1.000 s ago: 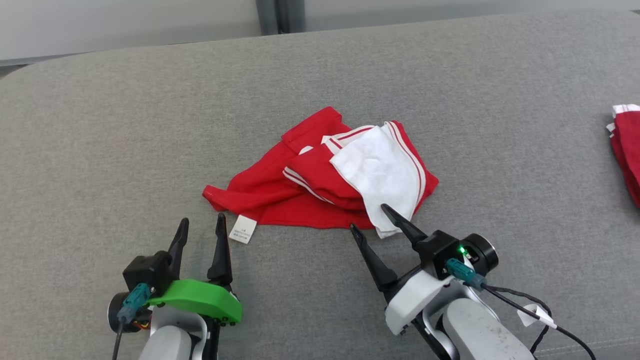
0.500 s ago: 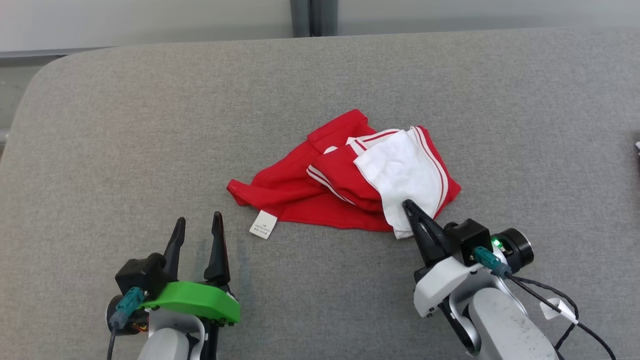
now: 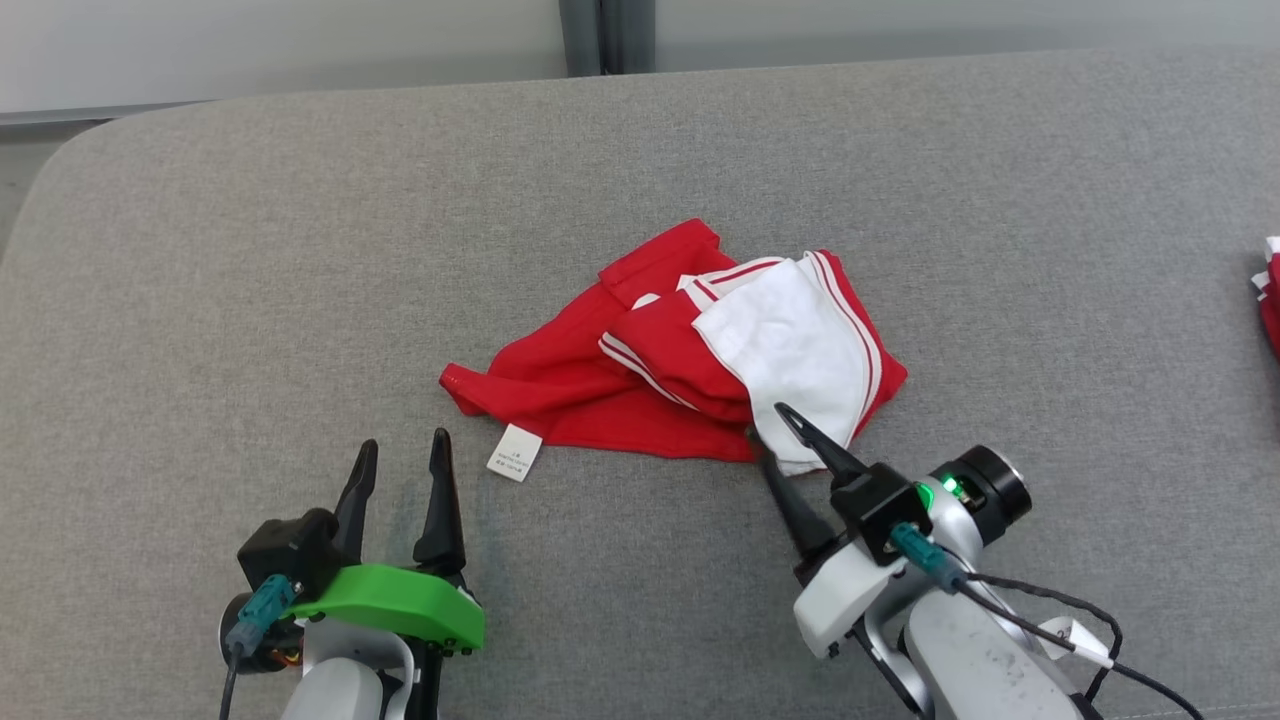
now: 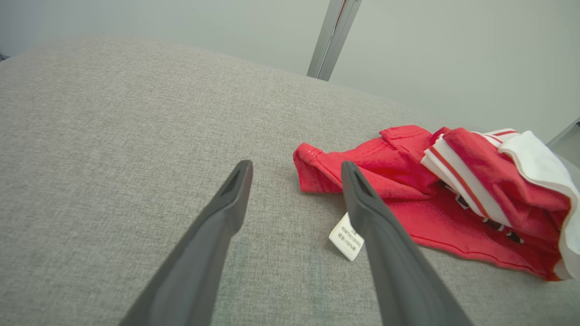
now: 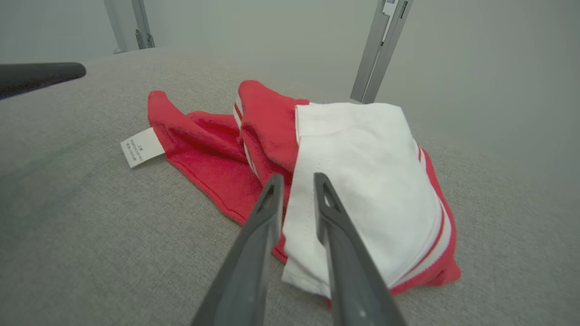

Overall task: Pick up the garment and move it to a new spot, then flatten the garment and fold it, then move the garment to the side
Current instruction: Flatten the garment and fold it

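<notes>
A grey cushion [image 3: 300,250] lies before a pale wall [image 3: 250,40] and a metal post [image 3: 605,35]. The garment [image 3: 600,410] lies crumpled at its middle. The left gripper [image 3: 404,442] is wide open and empty, near the label [image 3: 514,452]. The right gripper [image 3: 765,420] is at the garment's near edge, jaws slightly apart; if they pinch cloth, I cannot tell. Another red cloth [image 3: 1270,310] is cut off at right.

Garment [image 3: 600,385] on cushion [image 3: 300,250]; right claw [image 3: 766,420] at near edge.
</notes>
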Motion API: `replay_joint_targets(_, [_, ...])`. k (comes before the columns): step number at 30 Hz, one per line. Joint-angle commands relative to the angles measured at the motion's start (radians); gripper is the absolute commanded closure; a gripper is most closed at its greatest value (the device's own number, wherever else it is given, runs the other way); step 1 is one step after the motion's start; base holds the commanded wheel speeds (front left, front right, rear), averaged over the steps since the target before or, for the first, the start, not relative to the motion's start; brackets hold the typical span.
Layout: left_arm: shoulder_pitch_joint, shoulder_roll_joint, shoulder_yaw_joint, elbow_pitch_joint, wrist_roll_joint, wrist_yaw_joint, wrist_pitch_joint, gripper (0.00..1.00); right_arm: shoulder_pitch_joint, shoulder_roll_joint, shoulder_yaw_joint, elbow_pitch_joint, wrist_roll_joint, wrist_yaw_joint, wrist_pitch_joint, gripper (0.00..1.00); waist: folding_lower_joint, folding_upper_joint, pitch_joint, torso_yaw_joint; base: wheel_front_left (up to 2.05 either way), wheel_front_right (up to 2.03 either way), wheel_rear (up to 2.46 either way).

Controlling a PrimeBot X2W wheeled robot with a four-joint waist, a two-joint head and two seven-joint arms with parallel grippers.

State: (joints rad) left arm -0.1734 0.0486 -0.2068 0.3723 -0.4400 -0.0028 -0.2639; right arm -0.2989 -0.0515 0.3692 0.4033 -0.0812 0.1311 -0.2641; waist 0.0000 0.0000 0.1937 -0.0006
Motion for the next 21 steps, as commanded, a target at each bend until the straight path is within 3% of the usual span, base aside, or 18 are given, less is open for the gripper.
replay_joint_targets(1, [0.002, 0.004, -0.001, 0.002, -0.007, 0.003, 0.000, 0.00, 0.018, -0.003, 0.008, -0.002, -0.037, -0.001, 0.000, 0.00, 0.0000, 0.0000, 0.002, 0.002, 0.00, 0.00, 0.00])
replay_joint_targets(7, [-0.002, 0.004, -0.008, 0.004, -0.021, 0.006, 0.000, 0.00, 0.020, -0.001, -0.028, 0.016, -0.168, -0.001, 0.000, 0.00, 0.0000, 0.0000, 0.013, 0.007, 0.00, 0.00, 0.00])
replay_joint_targets(15, [-0.013, 0.004, -0.007, 0.007, -0.034, 0.008, 0.000, 0.00, -0.004, 0.000, -0.081, 0.066, -0.205, -0.001, 0.000, 0.00, 0.0000, 0.0000, 0.022, 0.020, 0.00, 0.00, 0.00])
replay_joint_targets(16, [-0.013, 0.004, -0.006, 0.008, -0.032, 0.007, 0.000, 0.00, -0.006, 0.000, -0.086, 0.066, -0.197, -0.001, 0.000, 0.33, 0.0000, 0.0000, 0.022, 0.021, 0.00, 0.00, 0.00])
replay_joint_targets(17, [-0.014, 0.004, -0.005, 0.007, -0.032, 0.007, 0.000, 0.00, -0.009, 0.000, -0.091, 0.065, -0.194, -0.001, 0.000, 0.75, 0.0000, 0.0000, 0.022, 0.022, 0.00, 0.00, 0.00])
replay_joint_targets(18, [-0.013, 0.004, -0.004, 0.007, -0.033, 0.008, 0.000, 0.00, -0.010, 0.000, -0.096, 0.063, -0.190, -0.001, 0.000, 1.00, 0.0000, 0.0000, 0.022, 0.022, 0.00, 0.00, 0.00])
replay_joint_targets(21, [-0.013, 0.004, -0.002, 0.005, -0.035, 0.008, 0.000, 0.00, -0.013, 0.000, -0.107, 0.063, -0.186, -0.001, 0.000, 1.00, 0.0000, 0.0000, 0.020, 0.021, 0.00, 0.00, 0.00])
